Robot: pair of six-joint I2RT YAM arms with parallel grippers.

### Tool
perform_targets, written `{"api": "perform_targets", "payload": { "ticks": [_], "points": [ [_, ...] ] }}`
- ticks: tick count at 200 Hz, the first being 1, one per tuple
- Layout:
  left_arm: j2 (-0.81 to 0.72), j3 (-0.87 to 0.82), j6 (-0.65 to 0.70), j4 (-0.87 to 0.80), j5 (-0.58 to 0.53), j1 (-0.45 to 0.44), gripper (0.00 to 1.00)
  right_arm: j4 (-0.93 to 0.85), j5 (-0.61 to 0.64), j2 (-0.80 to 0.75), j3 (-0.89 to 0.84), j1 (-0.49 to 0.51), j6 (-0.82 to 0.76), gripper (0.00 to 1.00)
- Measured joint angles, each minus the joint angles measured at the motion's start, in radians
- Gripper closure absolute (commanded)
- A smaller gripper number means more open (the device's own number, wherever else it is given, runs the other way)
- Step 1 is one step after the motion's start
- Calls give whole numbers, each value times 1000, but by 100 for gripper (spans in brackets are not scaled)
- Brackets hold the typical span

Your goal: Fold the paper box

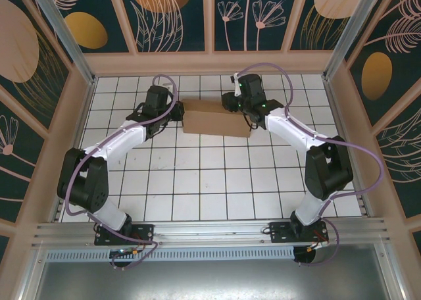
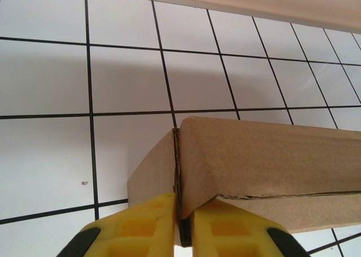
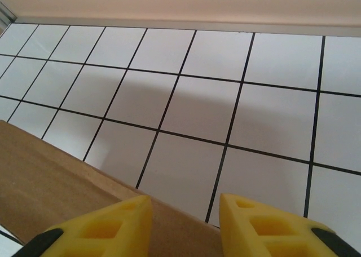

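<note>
The paper box (image 1: pixel 217 118) is a brown cardboard shape lying at the far middle of the white tiled table. My left gripper (image 1: pixel 179 110) is at its left end. In the left wrist view its yellow fingers (image 2: pixel 141 226) are shut on a thin upright cardboard edge where two panels of the box (image 2: pixel 265 155) meet, with my gripper (image 2: pixel 183 223) right at that corner. My right gripper (image 1: pixel 231 106) hovers over the box's right end. Seen from the right wrist, it (image 3: pixel 184 200) is open, its fingers apart above a brown panel (image 3: pixel 51 178) and not touching it.
A pale wooden rim (image 1: pixel 210 63) runs along the back just behind the box, and side walls close in left and right. Bare white tiles (image 1: pixel 210 175) stretch between the box and the arm bases at the near edge.
</note>
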Motion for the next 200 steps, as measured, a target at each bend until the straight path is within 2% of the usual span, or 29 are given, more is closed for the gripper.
{"api": "perform_targets", "payload": {
  "ticks": [42, 78, 106, 155, 200],
  "points": [
    [5, 10, 5, -15, 0, 0, 84, 71, 99, -22, -83, 39, -59, 71],
    [9, 18, 8, -29, -10, 0, 74, 186, 239, -62, -184, 102, -102, 71],
    [9, 19, 7, -33, -16, 0, 75, 273, 308, -66, -237, 120, -116, 71],
    [14, 26, 2, -39, -20, 2, 67, 346, 356, -63, -272, 128, -119, 70],
    [-12, 18, -6, -78, -20, 4, 64, 369, 373, -50, -275, 128, -117, 70]
  ]
}}
